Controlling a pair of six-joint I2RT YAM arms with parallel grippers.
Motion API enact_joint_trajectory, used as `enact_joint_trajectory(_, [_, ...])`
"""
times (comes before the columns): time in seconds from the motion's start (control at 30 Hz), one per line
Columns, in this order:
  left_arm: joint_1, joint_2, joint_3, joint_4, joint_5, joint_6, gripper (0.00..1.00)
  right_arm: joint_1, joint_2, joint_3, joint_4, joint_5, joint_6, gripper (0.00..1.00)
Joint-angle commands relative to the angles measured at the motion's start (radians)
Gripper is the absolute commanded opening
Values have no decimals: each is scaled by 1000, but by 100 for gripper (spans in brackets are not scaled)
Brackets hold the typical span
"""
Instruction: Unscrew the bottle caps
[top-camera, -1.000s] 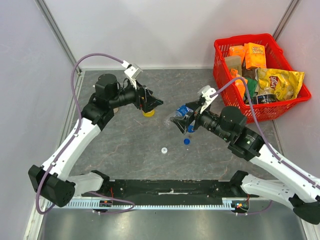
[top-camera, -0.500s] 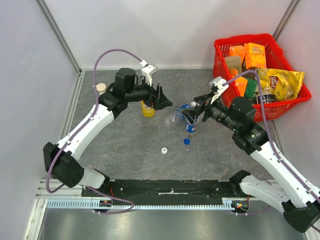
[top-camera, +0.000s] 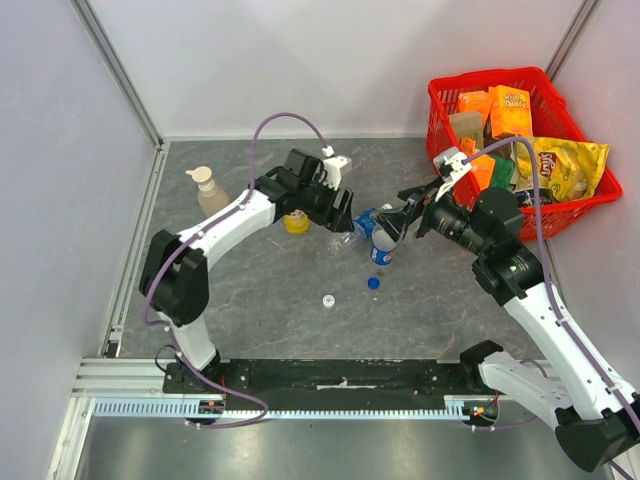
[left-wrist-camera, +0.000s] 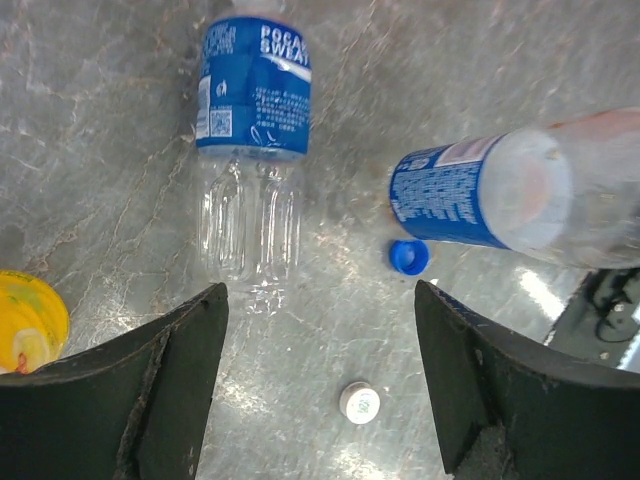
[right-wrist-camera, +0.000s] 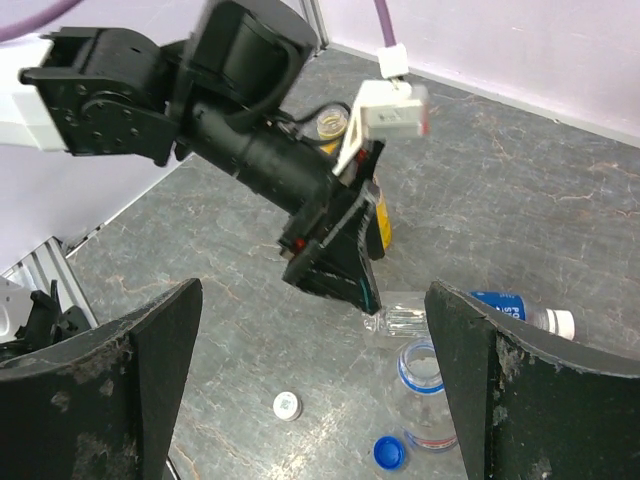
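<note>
A clear blue-label bottle (top-camera: 353, 232) lies on its side, also in the left wrist view (left-wrist-camera: 252, 130), with a white cap (right-wrist-camera: 563, 322) on its neck. A second blue-label bottle (top-camera: 382, 246) stands upright with an open mouth (right-wrist-camera: 421, 366). Its body shows in the left wrist view (left-wrist-camera: 470, 190). A blue cap (top-camera: 373, 283) and a white cap (top-camera: 328, 300) lie loose on the table, both in the wrist views (left-wrist-camera: 408, 256) (left-wrist-camera: 360, 402). The yellow juice bottle (top-camera: 296, 222) stands behind my left arm. My left gripper (top-camera: 345, 215) is open above the lying bottle. My right gripper (top-camera: 398, 226) is open beside the upright bottle.
A beige pump soap bottle (top-camera: 208, 190) stands at the back left. A red basket (top-camera: 452, 168) full of snack packs sits at the back right. The two grippers face each other closely over the bottles. Grey walls enclose the table.
My left arm has swung right, from the juice bottle to over the lying bottle. My right gripper has shifted a little to the right, still open at the upright bottle.
</note>
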Motion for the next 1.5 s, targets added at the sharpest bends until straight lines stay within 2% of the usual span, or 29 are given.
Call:
enact_joint_trajectory(0.0, [-42, 52, 62, -29, -104, 86, 80, -13, -17, -12, 26, -35, 15, 98])
enact_joint_trajectory(0.2, [-72, 142, 78, -28, -162, 132, 78, -24, -21, -20, 27, -47, 17, 98])
enact_joint_trajectory(0.53, [-94, 250, 73, 20, -244, 127, 75, -36, -21, -18, 24, -79, 32, 98])
enact_joint_trajectory(0.83, [-100, 368, 79, 57, -293, 104, 65, -45, -25, -23, 21, -95, 35, 98])
enact_joint_trajectory(1.13, [-103, 334, 114, 71, -371, 72, 49, -49, -28, -20, 23, -101, 40, 98])
enact_joint_trajectory(1.47, [-101, 296, 326, -23, -369, 64, 41, -49, -44, 0, 9, -109, 58, 98])
